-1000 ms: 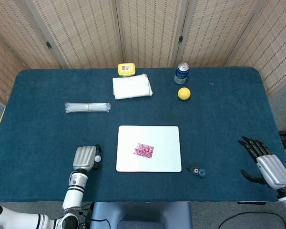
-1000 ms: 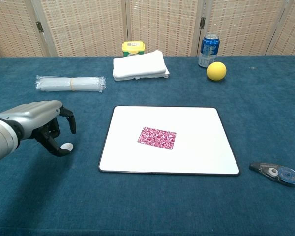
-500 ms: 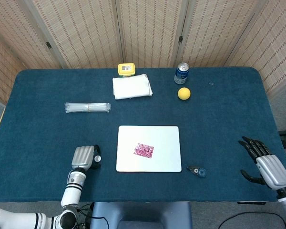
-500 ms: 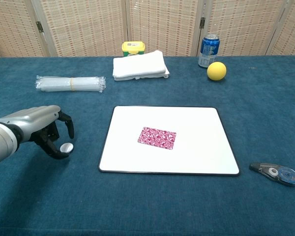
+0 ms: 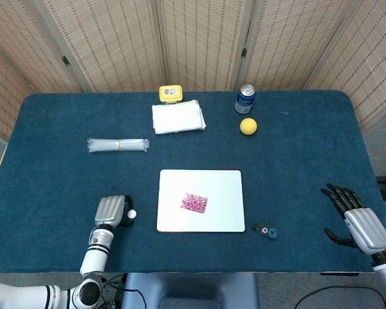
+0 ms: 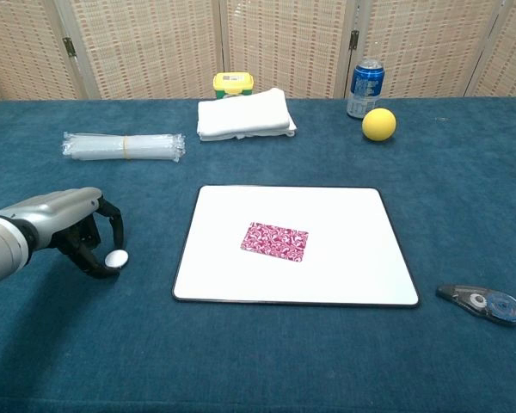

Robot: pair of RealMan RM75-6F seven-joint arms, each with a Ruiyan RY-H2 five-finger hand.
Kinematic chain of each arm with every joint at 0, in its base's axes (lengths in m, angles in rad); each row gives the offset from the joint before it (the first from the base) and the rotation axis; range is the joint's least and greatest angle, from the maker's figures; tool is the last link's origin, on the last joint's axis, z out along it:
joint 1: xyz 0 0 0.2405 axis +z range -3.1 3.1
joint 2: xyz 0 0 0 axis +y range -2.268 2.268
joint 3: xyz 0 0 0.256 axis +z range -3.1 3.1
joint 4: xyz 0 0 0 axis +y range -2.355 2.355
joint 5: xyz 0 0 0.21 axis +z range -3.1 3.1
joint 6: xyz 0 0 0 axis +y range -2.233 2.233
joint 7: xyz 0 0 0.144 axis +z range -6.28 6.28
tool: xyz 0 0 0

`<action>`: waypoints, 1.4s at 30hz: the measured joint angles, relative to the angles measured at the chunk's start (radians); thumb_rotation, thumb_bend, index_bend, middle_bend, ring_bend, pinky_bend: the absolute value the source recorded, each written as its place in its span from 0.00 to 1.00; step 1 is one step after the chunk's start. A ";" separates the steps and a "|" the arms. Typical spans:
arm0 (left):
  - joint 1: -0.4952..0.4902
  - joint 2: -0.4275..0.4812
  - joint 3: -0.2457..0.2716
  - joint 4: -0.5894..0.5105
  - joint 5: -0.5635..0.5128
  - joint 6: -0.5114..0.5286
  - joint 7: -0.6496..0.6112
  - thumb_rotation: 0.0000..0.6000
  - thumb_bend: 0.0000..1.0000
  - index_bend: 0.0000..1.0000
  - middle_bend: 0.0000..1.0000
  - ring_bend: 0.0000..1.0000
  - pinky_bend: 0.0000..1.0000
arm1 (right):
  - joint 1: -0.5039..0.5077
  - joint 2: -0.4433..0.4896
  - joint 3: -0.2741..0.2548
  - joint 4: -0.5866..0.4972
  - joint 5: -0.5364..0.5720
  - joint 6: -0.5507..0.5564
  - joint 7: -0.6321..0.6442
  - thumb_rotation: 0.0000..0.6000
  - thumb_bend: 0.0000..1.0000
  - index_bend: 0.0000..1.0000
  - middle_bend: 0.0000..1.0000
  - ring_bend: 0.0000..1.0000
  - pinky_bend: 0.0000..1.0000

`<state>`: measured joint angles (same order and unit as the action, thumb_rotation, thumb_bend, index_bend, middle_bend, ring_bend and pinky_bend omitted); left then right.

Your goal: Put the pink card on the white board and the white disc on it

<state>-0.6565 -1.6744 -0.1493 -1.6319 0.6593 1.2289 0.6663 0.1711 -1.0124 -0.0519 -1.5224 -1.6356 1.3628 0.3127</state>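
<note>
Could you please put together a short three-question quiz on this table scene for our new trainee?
1. True or false: the pink card already lies on the white board.
2. Which hand has the white disc at its fingertips: A left hand, B right hand?
3. Fill in: the yellow ball sits beside the blue ____.

Key: 1 true; 2 A; 3 can.
</note>
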 measured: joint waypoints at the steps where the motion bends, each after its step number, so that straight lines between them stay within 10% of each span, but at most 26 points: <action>1: 0.000 0.000 -0.001 0.003 -0.001 -0.005 -0.001 1.00 0.27 0.52 1.00 0.98 0.97 | -0.001 0.000 0.001 0.000 0.001 0.001 -0.001 1.00 0.24 0.00 0.00 0.00 0.00; 29: -0.021 0.052 -0.037 -0.120 0.017 -0.010 0.028 1.00 0.27 0.58 1.00 0.98 0.97 | 0.002 -0.001 0.010 -0.001 0.009 0.000 -0.001 1.00 0.24 0.00 0.00 0.00 0.00; 42: -0.206 0.015 -0.111 -0.160 -0.160 -0.042 0.243 1.00 0.27 0.58 1.00 0.98 0.97 | 0.016 0.003 0.026 0.015 0.047 -0.035 0.040 1.00 0.24 0.00 0.00 0.00 0.00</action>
<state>-0.8627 -1.6598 -0.2598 -1.7916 0.4989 1.1865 0.9097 0.1867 -1.0096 -0.0263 -1.5070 -1.5886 1.3279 0.3526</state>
